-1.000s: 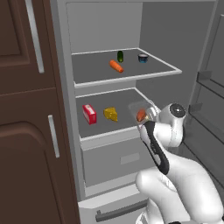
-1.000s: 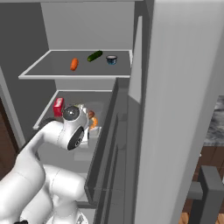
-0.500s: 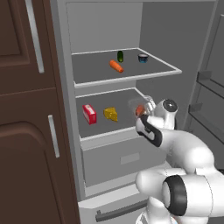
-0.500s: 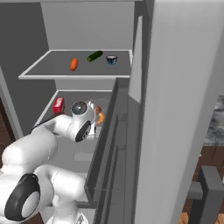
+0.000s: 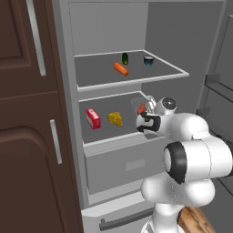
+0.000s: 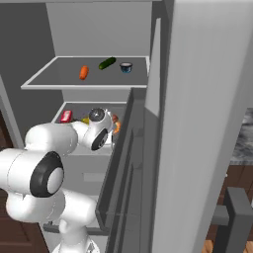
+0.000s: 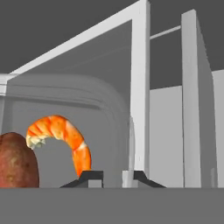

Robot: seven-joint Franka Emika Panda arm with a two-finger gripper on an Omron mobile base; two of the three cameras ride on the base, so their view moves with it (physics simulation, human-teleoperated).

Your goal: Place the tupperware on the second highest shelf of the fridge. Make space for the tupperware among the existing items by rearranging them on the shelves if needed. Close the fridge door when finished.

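Note:
The tupperware (image 5: pixel 140 105) is a clear box hanging over the right end of the lower visible shelf (image 5: pixel 104 132) of the fridge (image 5: pixel 182 36). My gripper (image 5: pixel 143 114) is shut on its wall. In the hand view my gripper (image 7: pixel 114 177) pinches the clear rim of the tupperware (image 7: pixel 141 87), with an orange curl and a reddish-brown lump inside. From the right, the tupperware (image 6: pixel 115 126) peeks out beside the wrist. The fridge door (image 6: pixel 207 123) stands open on the right.
On the upper visible shelf lie a carrot (image 5: pixel 120 68), a dark green oblong (image 5: pixel 125 58) and a small dark bowl (image 5: pixel 148 60). A red carton (image 5: pixel 93 118) and a cheese wedge (image 5: pixel 115 119) occupy the lower shelf's left half. Dark brown cabinets (image 5: pixel 27 113) stand at left.
The arm has folded and its elbow has risen in front of the drawer. The gripper has carried the tupperware slightly up and deeper over the lower shelf.

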